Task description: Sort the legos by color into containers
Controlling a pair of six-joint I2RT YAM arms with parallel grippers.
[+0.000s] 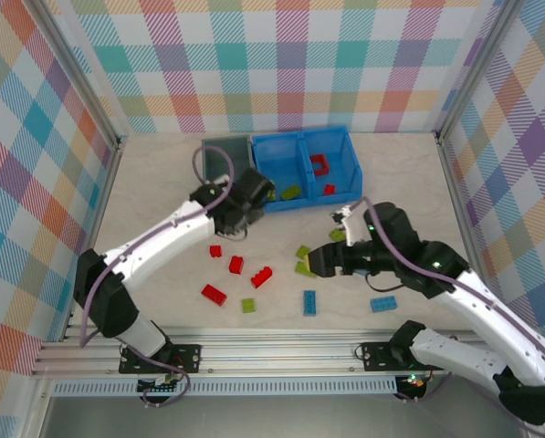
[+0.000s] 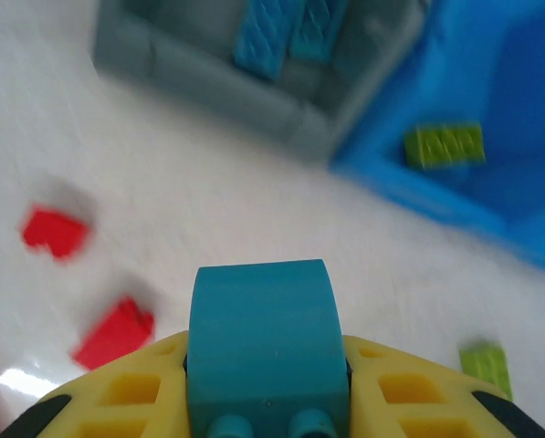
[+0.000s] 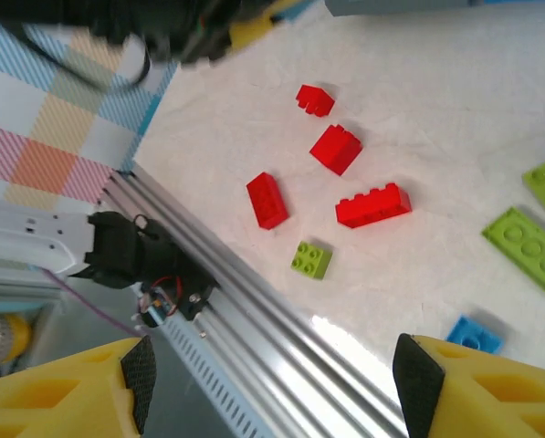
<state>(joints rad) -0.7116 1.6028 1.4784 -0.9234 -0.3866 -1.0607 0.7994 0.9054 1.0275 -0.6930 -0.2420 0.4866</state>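
Top: left hand point(image 1: 243, 199) sits just short of grey bin point(image 1: 219, 155).
Left wrist: hand clamped on blue brick point(image 2: 261, 338); bin ahead, slightly left, blurred, apparently holding blue bricks point(image 2: 263, 41).
Right wrist: right hand point(image 3: 272, 383) spread apart, empty.

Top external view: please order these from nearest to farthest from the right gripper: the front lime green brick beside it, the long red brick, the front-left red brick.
1. front lime green brick, right beside the right gripper, on its left.
2. long red brick, further left, mid-table.
3. front-left red brick, farthest, toward the near rail.
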